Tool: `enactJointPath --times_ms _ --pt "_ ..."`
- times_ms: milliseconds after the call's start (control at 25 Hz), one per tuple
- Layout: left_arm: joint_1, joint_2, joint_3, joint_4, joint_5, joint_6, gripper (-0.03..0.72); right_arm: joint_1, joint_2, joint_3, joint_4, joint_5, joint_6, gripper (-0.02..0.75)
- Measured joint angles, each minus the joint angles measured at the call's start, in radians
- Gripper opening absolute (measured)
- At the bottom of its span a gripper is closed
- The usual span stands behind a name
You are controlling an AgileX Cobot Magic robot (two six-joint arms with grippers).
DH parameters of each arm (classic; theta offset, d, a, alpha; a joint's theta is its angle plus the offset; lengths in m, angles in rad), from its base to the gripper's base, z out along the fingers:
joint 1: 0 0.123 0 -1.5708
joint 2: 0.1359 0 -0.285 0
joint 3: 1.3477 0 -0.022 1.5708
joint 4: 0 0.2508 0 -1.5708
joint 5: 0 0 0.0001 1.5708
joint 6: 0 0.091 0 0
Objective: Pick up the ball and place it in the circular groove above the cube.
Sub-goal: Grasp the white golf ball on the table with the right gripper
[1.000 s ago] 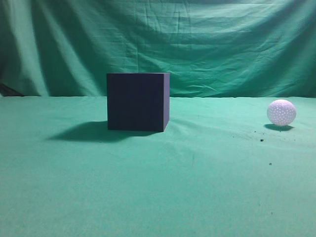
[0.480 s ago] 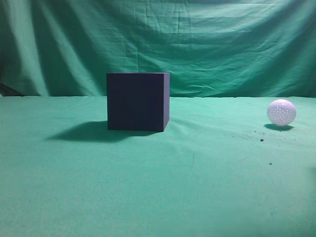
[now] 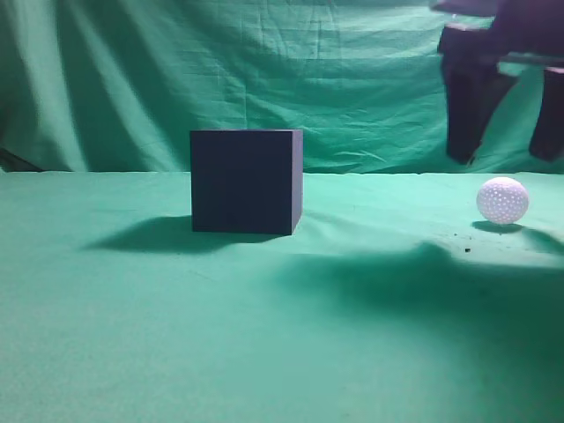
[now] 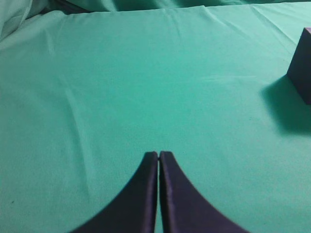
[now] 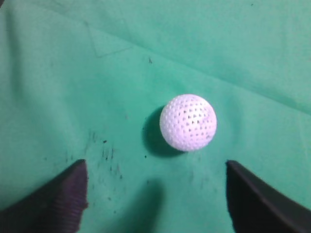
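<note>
The white dimpled ball (image 3: 502,200) rests on the green cloth at the far right; it also shows in the right wrist view (image 5: 188,122). The dark navy cube (image 3: 247,181) stands left of centre, and its corner shows at the right edge of the left wrist view (image 4: 302,65). Its top face is not visible. My right gripper (image 3: 504,159) hangs open above the ball, its two dark fingers spread wide (image 5: 155,167); the ball lies just ahead of the gap, untouched. My left gripper (image 4: 159,154) is shut and empty over bare cloth, left of the cube.
A green cloth (image 3: 176,335) covers the table, and a green curtain (image 3: 264,70) hangs behind. Small dark specks (image 5: 104,153) lie on the cloth near the ball. The right arm casts a broad shadow (image 3: 423,273) across the cloth.
My right gripper has come into the exterior view from the top right and now hangs above the ball, casting a shadow. The ball and cube have not moved.
</note>
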Motion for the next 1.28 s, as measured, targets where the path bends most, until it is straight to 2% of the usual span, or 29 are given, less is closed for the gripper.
enactJointPath --times_ms 40,360,400,440,680,800,840,1000,1120,1280 --pt "0.000 0.000 0.000 0.000 0.000 0.000 0.000 0.000 0.020 -0.011 0.000 -0.006 0.008 0.610" --pt "0.000 0.000 0.000 0.000 0.000 0.000 0.000 0.000 0.164 -0.074 -0.034 -0.051 0.061 0.596" --pt "0.000 0.000 0.000 0.000 0.000 0.000 0.000 0.000 0.172 -0.076 -0.038 -0.058 0.061 0.533" --pt "0.000 0.000 0.000 0.000 0.000 0.000 0.000 0.000 0.182 -0.076 -0.041 -0.063 0.061 0.539" --pt "0.000 0.000 0.000 0.000 0.000 0.000 0.000 -0.002 0.205 -0.080 -0.051 -0.069 0.079 0.310" --pt "0.000 0.000 0.000 0.000 0.000 0.000 0.000 -0.002 0.205 -0.080 -0.062 -0.070 0.116 0.319" --pt "0.000 0.000 0.000 0.000 0.000 0.000 0.000 -0.002 0.202 -0.085 -0.064 -0.058 0.126 0.279" --pt "0.000 0.000 0.000 0.000 0.000 0.000 0.000 0.009 0.161 -0.142 -0.068 -0.017 0.138 0.298" --pt "0.000 0.000 0.000 0.000 0.000 0.000 0.000 0.056 0.102 -0.206 -0.058 -0.002 0.140 0.298" --pt "0.000 0.000 0.000 0.000 0.000 0.000 0.000 0.172 0.068 -0.296 0.002 0.005 0.140 0.298"
